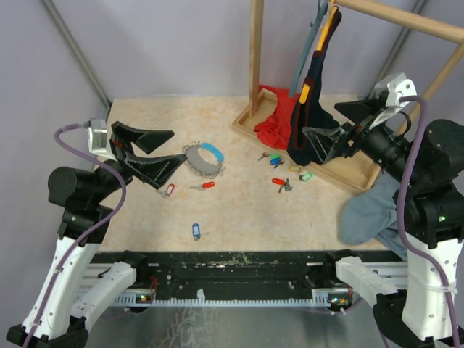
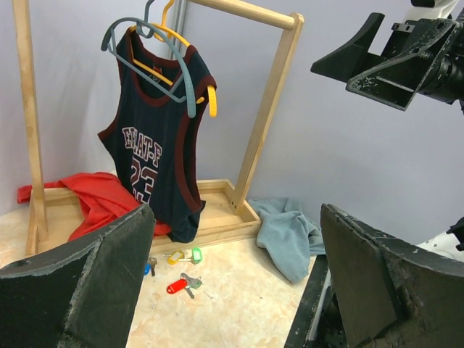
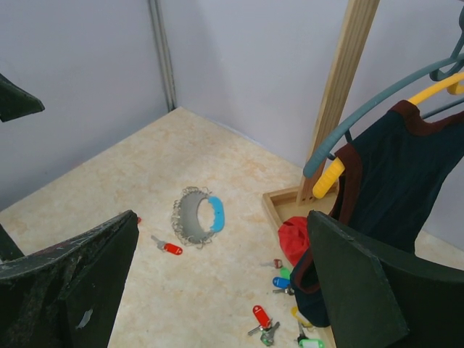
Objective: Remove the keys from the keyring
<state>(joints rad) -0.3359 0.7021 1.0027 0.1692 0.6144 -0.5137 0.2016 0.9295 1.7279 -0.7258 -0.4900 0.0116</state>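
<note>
The keyring (image 1: 201, 161), a grey loop with a light-blue sleeve (image 1: 212, 151), lies on the table left of centre; it also shows in the right wrist view (image 3: 190, 217). Loose keys lie apart from it: a red-tagged key (image 1: 207, 185), a pale-tagged key (image 1: 170, 190), a blue-tagged key (image 1: 196, 231), and a cluster (image 1: 283, 174) with blue, red, yellow and green tags near the rack (image 3: 261, 316) (image 2: 176, 286). My left gripper (image 1: 168, 152) hangs open and empty just left of the keyring (image 2: 235, 217). My right gripper (image 1: 328, 125) is open and empty, raised at the right (image 3: 222, 217).
A wooden clothes rack (image 1: 255, 58) with its base tray stands at the back right, holding a dark jersey (image 1: 312, 109) on hangers. A red cloth (image 1: 277, 119) lies in the tray. A grey-blue towel (image 1: 370, 210) lies at the right front edge.
</note>
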